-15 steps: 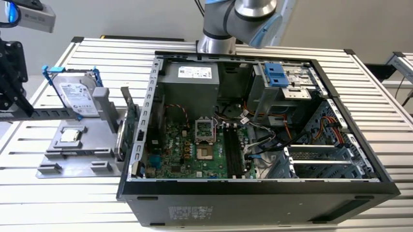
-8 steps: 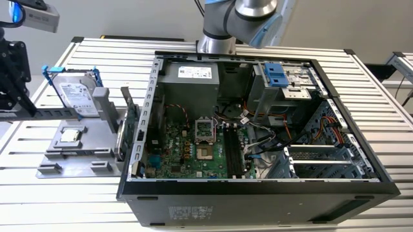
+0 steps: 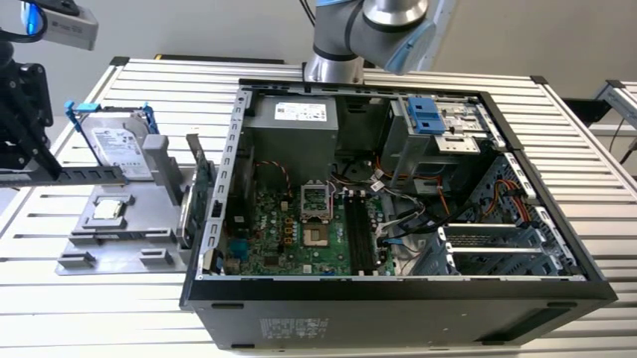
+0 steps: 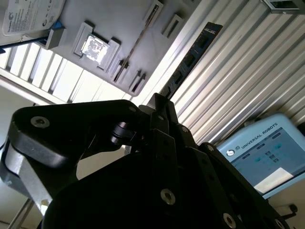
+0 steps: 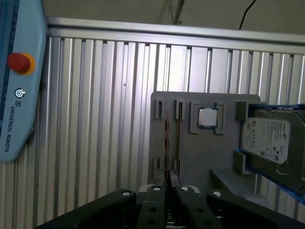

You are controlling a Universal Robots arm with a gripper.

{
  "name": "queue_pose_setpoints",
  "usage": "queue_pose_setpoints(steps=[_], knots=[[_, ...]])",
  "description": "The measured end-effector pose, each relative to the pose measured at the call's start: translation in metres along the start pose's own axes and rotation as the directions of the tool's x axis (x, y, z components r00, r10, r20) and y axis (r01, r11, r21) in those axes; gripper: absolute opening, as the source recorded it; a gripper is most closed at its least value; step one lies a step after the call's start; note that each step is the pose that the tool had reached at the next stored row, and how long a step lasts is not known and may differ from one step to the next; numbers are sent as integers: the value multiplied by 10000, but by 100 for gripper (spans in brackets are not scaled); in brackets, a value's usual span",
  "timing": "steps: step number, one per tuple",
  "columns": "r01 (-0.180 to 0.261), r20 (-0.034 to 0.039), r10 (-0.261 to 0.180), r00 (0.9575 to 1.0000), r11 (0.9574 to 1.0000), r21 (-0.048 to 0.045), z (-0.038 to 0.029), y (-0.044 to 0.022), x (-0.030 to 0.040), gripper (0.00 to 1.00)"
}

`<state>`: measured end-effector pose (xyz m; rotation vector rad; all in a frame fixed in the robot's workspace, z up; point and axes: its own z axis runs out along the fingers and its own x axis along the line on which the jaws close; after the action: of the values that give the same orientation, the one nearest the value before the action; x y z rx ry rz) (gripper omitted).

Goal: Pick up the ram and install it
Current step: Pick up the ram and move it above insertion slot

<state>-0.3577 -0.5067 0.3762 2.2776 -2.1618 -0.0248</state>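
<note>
The ram (image 3: 95,177) clamped in the gripper (image 3: 45,170) above the grey tray (image 3: 149,224).
At the exterior view's left I see the tray nearest. Over it the fingers are closed tight on the middle part of the ram, whose long axis runs across the view, one end pointing right toward the open computer case (image 3: 398,298). Farther back, the hard drive (image 3: 118,142) stands on edge.

Pretty sure this is a robotics lab or test cell, not a repair shop. There's a ribbed aluminium-profile tabletop (image 3: 189,82) carrying an opened black desktop computer case (image 3: 398,317) and a grey moulded parts tray (image 3: 149,224). A silver-and-blue industrial robot arm (image 3: 383,26) stands at its far edge. A light-blue teach pendant (image 5: 14,109) with a red stop button (image 5: 20,62) lies on the slats.
</note>
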Motion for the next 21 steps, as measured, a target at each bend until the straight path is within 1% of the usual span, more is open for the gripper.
queue_pose_setpoints(steps=[6,16,21], knots=[[0,0,0,10000,10000,0,-4,-56,3,0],[-1,0,1,10000,10000,0,-10,-117,6,0],[-1,0,1,10000,10000,0,-13,-166,8,0]])
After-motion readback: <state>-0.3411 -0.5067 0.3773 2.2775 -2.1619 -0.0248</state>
